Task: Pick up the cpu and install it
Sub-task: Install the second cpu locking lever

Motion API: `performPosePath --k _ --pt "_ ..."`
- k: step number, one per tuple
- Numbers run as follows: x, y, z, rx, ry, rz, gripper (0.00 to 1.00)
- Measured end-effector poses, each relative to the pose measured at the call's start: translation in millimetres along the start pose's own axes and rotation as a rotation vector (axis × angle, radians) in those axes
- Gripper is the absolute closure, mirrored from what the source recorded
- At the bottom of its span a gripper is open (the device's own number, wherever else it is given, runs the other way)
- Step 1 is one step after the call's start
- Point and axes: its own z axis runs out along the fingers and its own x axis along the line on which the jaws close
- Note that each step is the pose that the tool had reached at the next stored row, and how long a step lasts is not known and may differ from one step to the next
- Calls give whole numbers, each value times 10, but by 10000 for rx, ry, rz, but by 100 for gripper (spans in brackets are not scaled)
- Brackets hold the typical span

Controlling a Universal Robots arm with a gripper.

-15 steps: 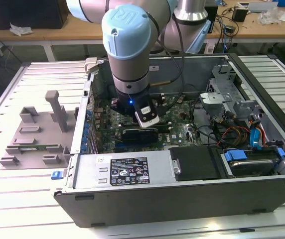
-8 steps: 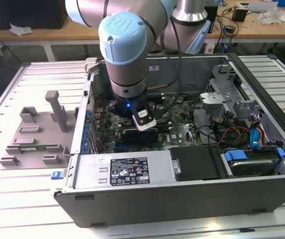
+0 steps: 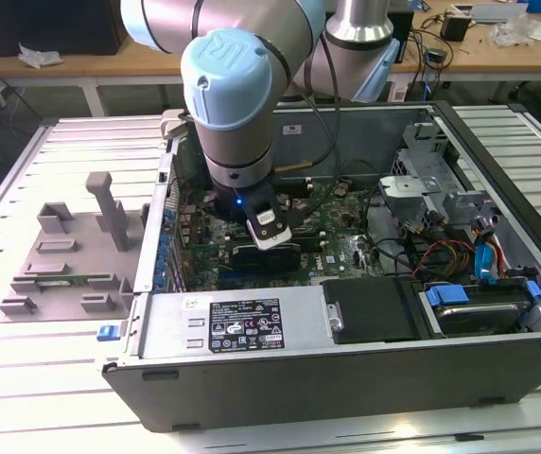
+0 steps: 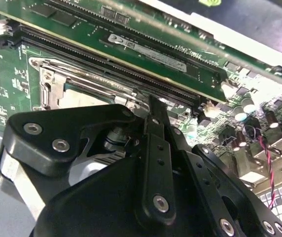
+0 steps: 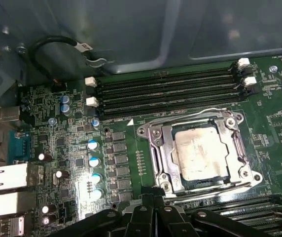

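Open PC case (image 3: 497, 236) lying on its side on a slatted table (image 3: 25, 397), arm (image 3: 237, 104) reaching down into it over the motherboard (image 3: 337, 241). Grey fixture tray (image 3: 62, 255) out on the table at the exterior view's left, well apart from the arm. Inside the case, in the first wrist view: green motherboard (image 5: 62, 148), rows of RAM slots (image 5: 165, 91), metal socket frame (image 5: 200, 148). Cpu (image 5: 200, 153) sitting flat inside that socket, silvery top up, looks square to the frame with no visible tilt. Socket corner also visible in the second wrist view (image 4: 57, 84), partly behind the gripper body. Gripper (image 5: 151, 217) low over the board, just beside the socket edge, not touching the cpu as far as visible. Gripper fully shut; nothing seen held. Judged progress: pick and placement done, cpu already in the socket. Retention frame appears open around the chip, latch state unclear, so locking possibly left.
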Motion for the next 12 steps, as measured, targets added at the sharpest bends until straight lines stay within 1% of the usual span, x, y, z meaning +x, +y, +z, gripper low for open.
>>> performPosePath --k 4,8,9,10,12 --pt "3 15 18 -133 14 5 89" --pt "3 14 19 -138 16 7 89" --pt "3 18 9 -137 15 7 89" --pt "3 26 -11 -128 11 7 89" --pt "2 50 -80 -74 8 4 89"
